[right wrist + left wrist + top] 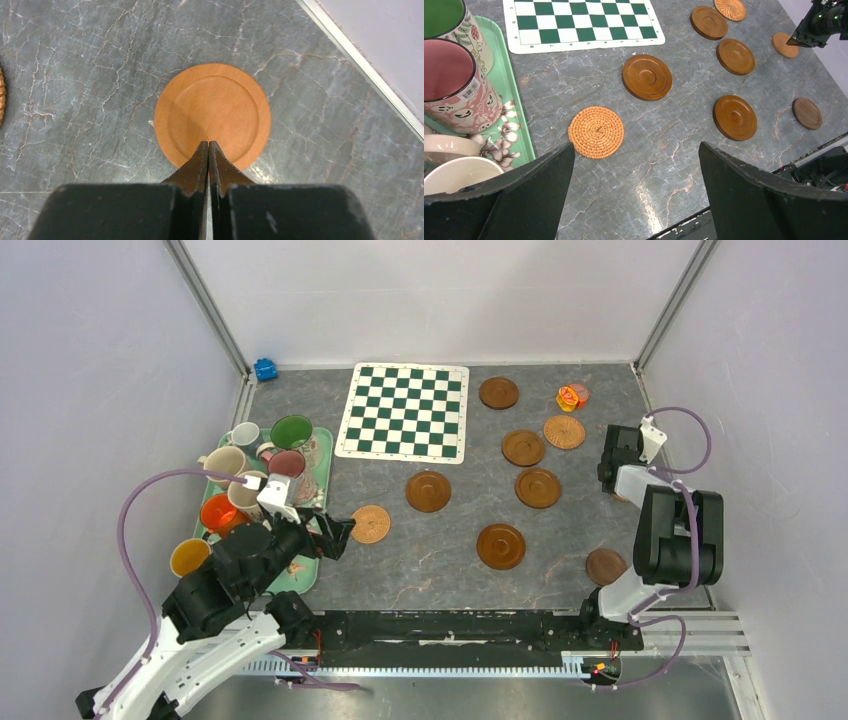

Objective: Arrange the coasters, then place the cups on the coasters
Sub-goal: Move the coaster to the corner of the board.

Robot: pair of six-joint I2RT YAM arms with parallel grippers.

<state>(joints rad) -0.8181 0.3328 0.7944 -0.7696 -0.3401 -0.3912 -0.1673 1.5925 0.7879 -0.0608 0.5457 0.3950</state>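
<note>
The right gripper (208, 145) is standing with its fingers pressed together, gripping nothing. Its tips are lying over the near rim of a tan wooden coaster (212, 107); whether they are touching it I cannot tell. The coaster is looking thin, stiff and light, so sliding it or pinching its rim seems wisest. The wall rail (360, 65) is running just beyond it. The left gripper (636, 150) is gaping wide, with a woven coaster (596, 132) just ahead. The tray (509, 90) of cups (454, 90) is crowding its outer finger.
</note>
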